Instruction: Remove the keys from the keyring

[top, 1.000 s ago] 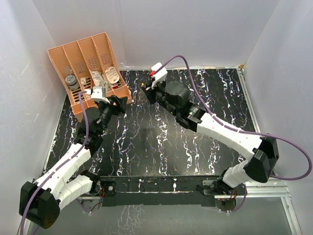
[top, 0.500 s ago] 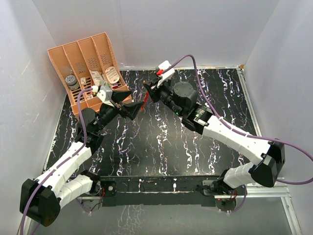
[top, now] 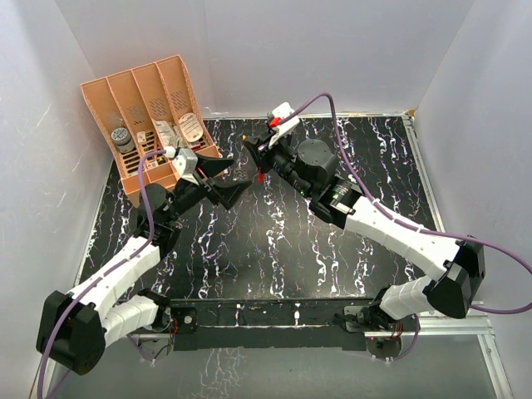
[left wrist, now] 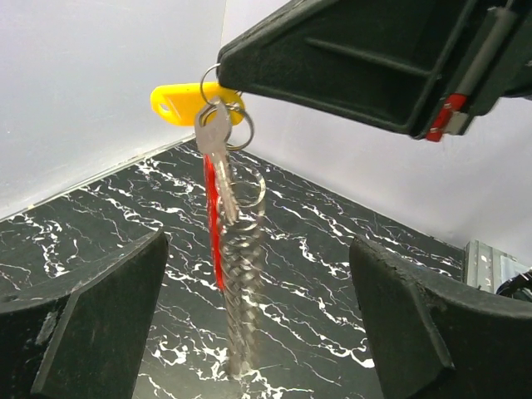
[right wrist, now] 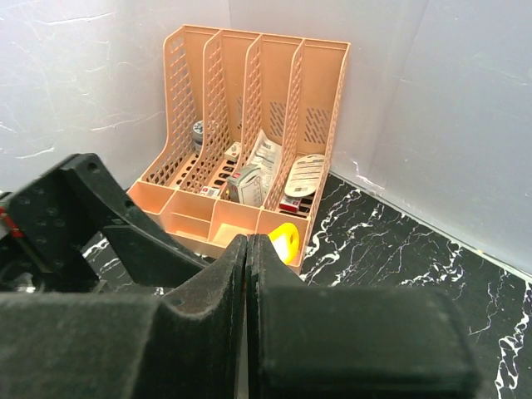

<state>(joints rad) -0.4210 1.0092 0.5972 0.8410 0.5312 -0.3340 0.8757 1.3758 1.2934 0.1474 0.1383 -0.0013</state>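
The left pincer, jaws spread wide, is swinging from the orange rack toward the keys, now bracketing them; the right pincer is staying clamped on the keyring, dangling the bunch above the desk. Stripping is probably starting next.

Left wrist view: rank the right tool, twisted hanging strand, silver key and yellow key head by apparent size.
1. The black right tool, by far.
2. The twisted silvery-clear strand.
3. The silvery-grey metal key and the yellow plastic key head, too alike to rank.
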